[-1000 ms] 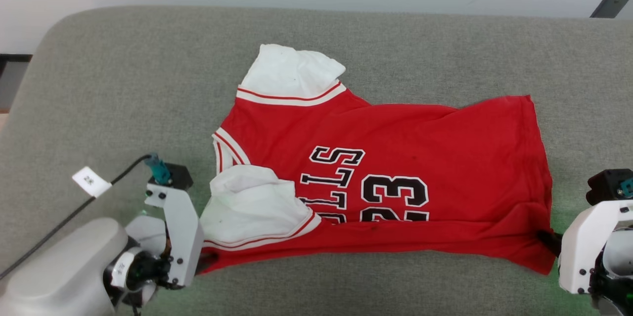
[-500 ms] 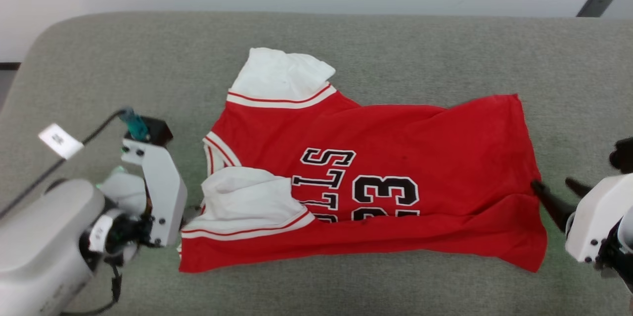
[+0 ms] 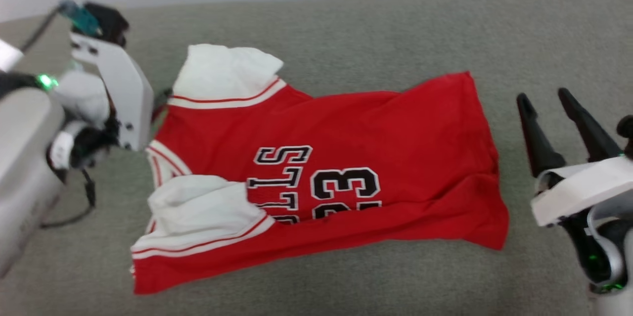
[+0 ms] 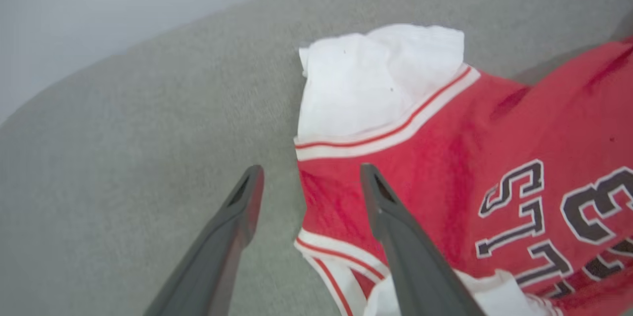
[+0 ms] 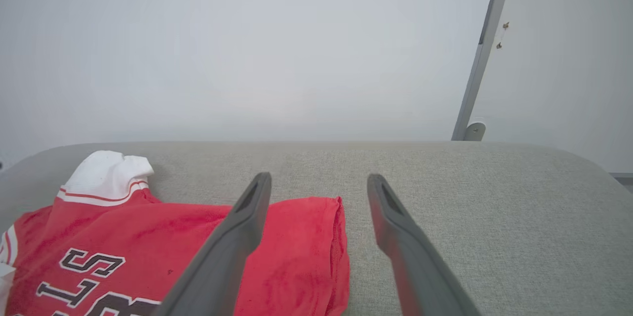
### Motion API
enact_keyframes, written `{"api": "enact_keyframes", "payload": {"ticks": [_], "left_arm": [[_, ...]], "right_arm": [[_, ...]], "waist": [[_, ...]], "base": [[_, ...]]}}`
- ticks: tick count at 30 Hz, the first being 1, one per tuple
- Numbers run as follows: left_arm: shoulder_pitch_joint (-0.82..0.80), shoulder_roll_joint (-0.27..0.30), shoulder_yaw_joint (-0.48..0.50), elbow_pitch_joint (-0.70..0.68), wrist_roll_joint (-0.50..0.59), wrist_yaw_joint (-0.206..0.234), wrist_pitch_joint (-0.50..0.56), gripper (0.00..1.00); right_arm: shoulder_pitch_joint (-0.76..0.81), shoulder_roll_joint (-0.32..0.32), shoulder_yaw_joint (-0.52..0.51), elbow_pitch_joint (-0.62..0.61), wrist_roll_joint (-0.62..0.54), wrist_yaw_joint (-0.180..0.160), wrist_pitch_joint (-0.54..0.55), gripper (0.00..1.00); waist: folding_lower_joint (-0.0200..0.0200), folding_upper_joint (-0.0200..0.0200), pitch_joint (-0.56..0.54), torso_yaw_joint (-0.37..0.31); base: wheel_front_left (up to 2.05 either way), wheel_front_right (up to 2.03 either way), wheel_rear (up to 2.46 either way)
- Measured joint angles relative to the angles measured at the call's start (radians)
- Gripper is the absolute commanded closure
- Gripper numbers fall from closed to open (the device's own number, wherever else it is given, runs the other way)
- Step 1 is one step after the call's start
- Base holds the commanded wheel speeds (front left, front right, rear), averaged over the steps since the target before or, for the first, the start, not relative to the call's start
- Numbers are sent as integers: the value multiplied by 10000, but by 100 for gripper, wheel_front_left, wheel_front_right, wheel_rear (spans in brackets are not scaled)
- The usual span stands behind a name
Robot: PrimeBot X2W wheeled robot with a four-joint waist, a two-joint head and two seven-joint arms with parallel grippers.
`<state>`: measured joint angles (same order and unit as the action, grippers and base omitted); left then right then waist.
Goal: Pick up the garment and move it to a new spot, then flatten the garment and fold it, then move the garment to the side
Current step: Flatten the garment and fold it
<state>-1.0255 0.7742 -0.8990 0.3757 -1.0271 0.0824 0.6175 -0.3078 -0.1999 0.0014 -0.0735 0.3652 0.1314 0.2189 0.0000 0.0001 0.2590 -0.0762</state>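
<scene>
Garment (image 3: 395,148) lies lengthwise left-right, collar apparently leftward; left end effector (image 4: 310,170) and right end effector (image 5: 319,177) spread

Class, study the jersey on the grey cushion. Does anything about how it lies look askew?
Yes. The jersey lies slanted, its near white sleeve flopped over the lettering, and its near edge folded up across the number.

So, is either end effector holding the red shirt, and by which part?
Nothing is held: left end effector and right end effector stand open near the red white-sleeved jersey shirt.
</scene>
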Motion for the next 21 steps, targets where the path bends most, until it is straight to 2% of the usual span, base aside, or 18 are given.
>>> {"api": "enact_keyframes", "payload": {"ticks": [6, 14, 21], "left_arm": [[-1115, -299, 48, 1567, 499, -523, -424, 0], [-2399, -616, -67, 3361, 846, -1089, -153, 0], [-3144, -922, -140, 4577, 872, -1342, 293, 0]], "right_arm": [[-216, 324, 570, 474, -238, 0, -1296, 0], [-623, 435, 972, 671, -222, 0, -1998, 0], [-907, 431, 1070, 763, -138, 0, -2190, 0]], "waist": [[0, 0, 445, -663], [0, 0, 1280, -1350], [0, 0, 1920, -1806]], "base": [[0, 0, 0], [0, 0, 0], [0, 0, 0]]}}
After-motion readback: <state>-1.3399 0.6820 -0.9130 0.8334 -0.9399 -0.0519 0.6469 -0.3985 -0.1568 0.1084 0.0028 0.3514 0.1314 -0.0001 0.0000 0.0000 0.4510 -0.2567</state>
